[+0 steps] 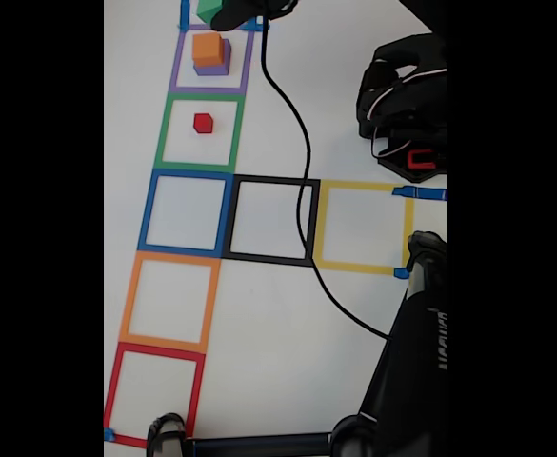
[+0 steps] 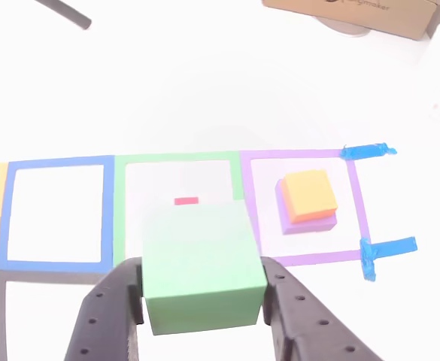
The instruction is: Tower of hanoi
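A large green cube (image 2: 203,267) is clamped between the two black fingers of my gripper (image 2: 204,295) and is held above the sheet, over the green square (image 2: 180,158). A small red cube (image 2: 186,201) in that square peeks out behind the green cube's top edge. An orange cube (image 2: 308,194) sits stacked on a purple cube (image 2: 310,222) inside the purple square (image 2: 355,197). In the fixed view the gripper (image 1: 227,11) and green cube (image 1: 208,9) are at the top edge, above the orange cube (image 1: 208,47), with the red cube (image 1: 203,123) below.
Blue (image 1: 185,211), black (image 1: 270,220), yellow (image 1: 364,228), orange (image 1: 168,300) and red (image 1: 154,390) taped squares hold nothing. A black cable (image 1: 302,162) runs across the black square. The arm's base (image 1: 407,105) is at right, a black stand (image 1: 411,371) at bottom right, a cardboard box (image 2: 355,13) beyond.
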`<state>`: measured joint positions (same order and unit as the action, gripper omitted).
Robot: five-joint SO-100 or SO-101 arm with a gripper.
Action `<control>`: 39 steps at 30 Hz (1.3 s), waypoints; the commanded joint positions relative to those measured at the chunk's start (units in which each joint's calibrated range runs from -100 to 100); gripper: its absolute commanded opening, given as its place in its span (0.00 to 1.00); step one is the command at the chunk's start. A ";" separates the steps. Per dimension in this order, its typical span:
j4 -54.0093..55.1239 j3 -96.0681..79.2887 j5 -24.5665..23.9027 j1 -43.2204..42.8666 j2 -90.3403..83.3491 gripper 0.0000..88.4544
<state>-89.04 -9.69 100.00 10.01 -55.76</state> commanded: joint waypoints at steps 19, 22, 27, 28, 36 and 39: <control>21.59 -36.12 0.00 -17.39 -9.03 0.09; 34.38 -46.12 0.00 -19.79 -7.66 0.09; 55.35 -57.21 0.00 -21.99 0.82 0.09; 59.64 -58.31 0.00 -22.57 3.48 0.09; 87.82 -58.85 0.00 -26.21 26.17 0.09; 96.00 -58.21 0.00 -27.84 32.63 0.09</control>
<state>-3.43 -70.08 99.64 -16.09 -29.00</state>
